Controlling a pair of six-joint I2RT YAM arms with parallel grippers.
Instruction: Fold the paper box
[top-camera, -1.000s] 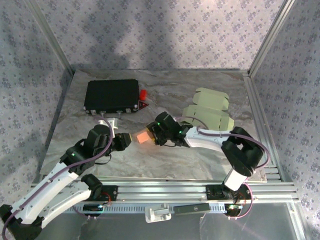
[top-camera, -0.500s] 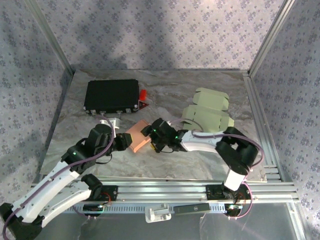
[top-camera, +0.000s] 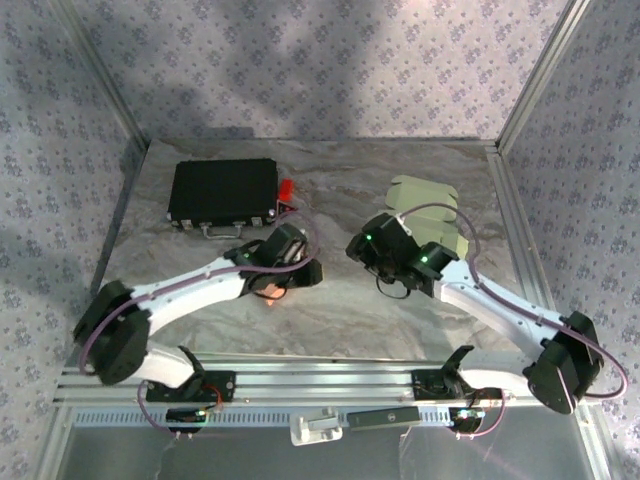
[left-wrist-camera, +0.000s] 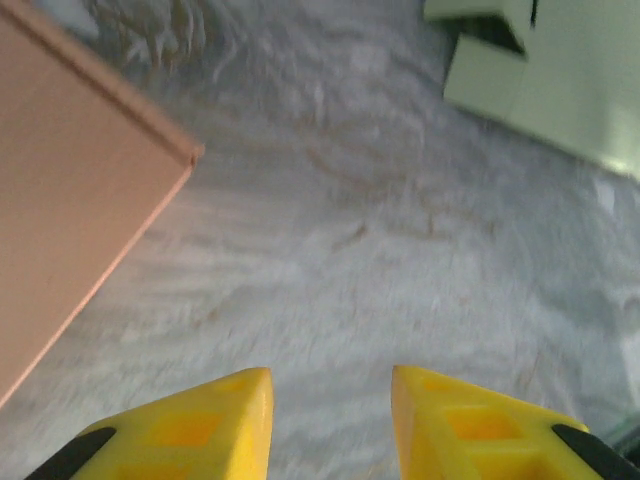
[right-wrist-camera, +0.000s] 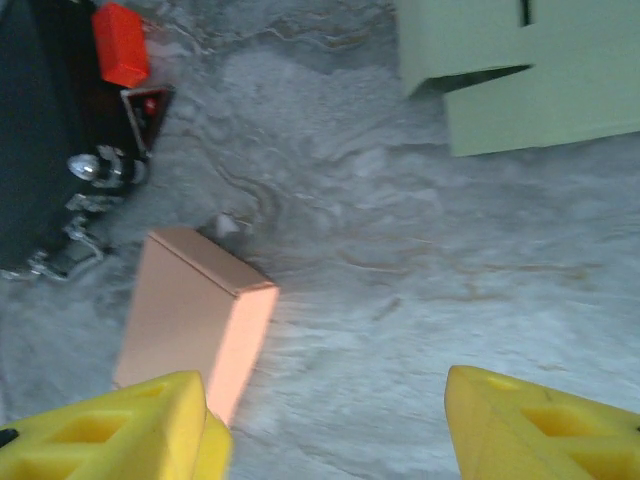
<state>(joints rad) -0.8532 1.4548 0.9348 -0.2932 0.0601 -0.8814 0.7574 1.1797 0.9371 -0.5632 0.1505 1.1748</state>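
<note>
We are seeing one smooth, rectangular salmon paper box (right-wrist-camera: 195, 320) lying on the marbled bench (top-camera: 340, 180) near the black case (top-camera: 222, 190), with one flat pale-green blank (top-camera: 422, 195) beyond. The left end effector (left-wrist-camera: 330, 385) and right end effector (right-wrist-camera: 325, 400) are gaping apart, empty.

**Card, plastic and metal on a stone-look top**

The box (right-wrist-camera: 195, 320) is smooth, matt salmon card with crisp creases. The blank is pale green card, equally matt. The table (top-camera: 340, 180) has a grey marbled finish with a dull sheen. The case (top-camera: 222, 190) is matt black, seemingly plastic, with shiny metal latches (right-wrist-camera: 95, 172). The red piece (right-wrist-camera: 120, 57) looks like glossy plastic. The fingers (left-wrist-camera: 190, 425) are smooth yellow plastic. The arms (top-camera: 190, 295) have glossy white shells. The rails (top-camera: 330, 385) are brushed aluminium. The walls (top-camera: 330, 60) look like printed cloth.
</note>
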